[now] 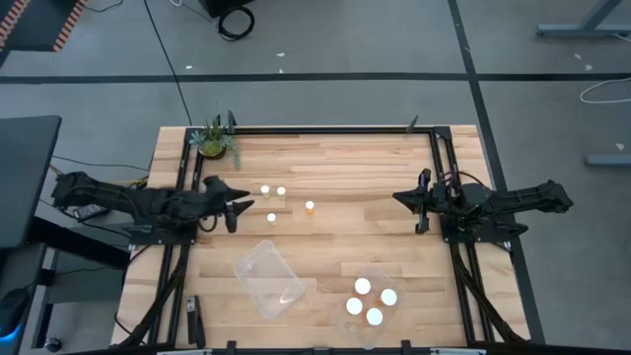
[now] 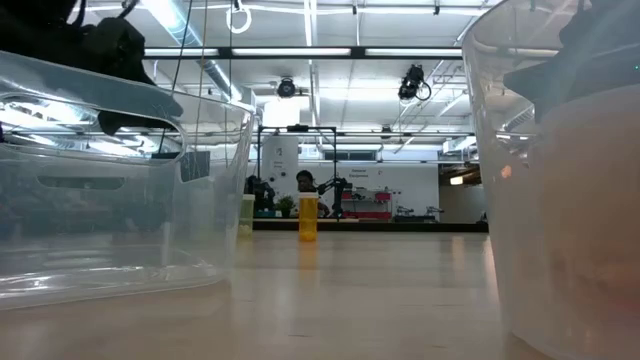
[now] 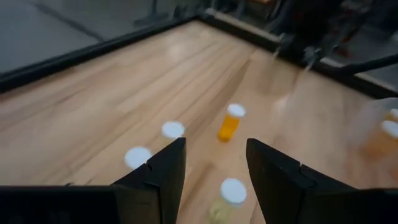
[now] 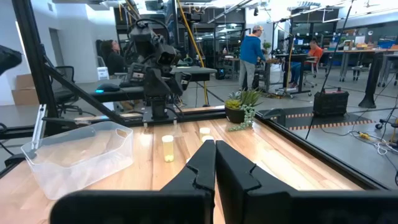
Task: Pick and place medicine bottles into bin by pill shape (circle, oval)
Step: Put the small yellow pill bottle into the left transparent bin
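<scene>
Table point(image 1: 335, 168): two clear tubs at near edge. Left tub point(image 1: 268, 279) bare; right tub point(image 1: 373, 301) holds four capped bottles. Four medicine bottles point(image 1: 281, 192) loose near table centre, close-set. Left gripper point(image 1: 235, 211) just beside them, fingers spread, nothing held. Right gripper point(image 1: 422, 205) well apart, fingers pressed together, idle. Risk: spread fingers clipping neighbour bottle point(image 3: 233, 191) on approach, tipping/rolling it. Risk: wrong tub if pill shape misread.

Potted plant point(image 1: 214, 138) at the far left corner of the wooden table point(image 1: 335, 187), black cable point(image 1: 168, 49) on grey floor, people at desks beyond
</scene>
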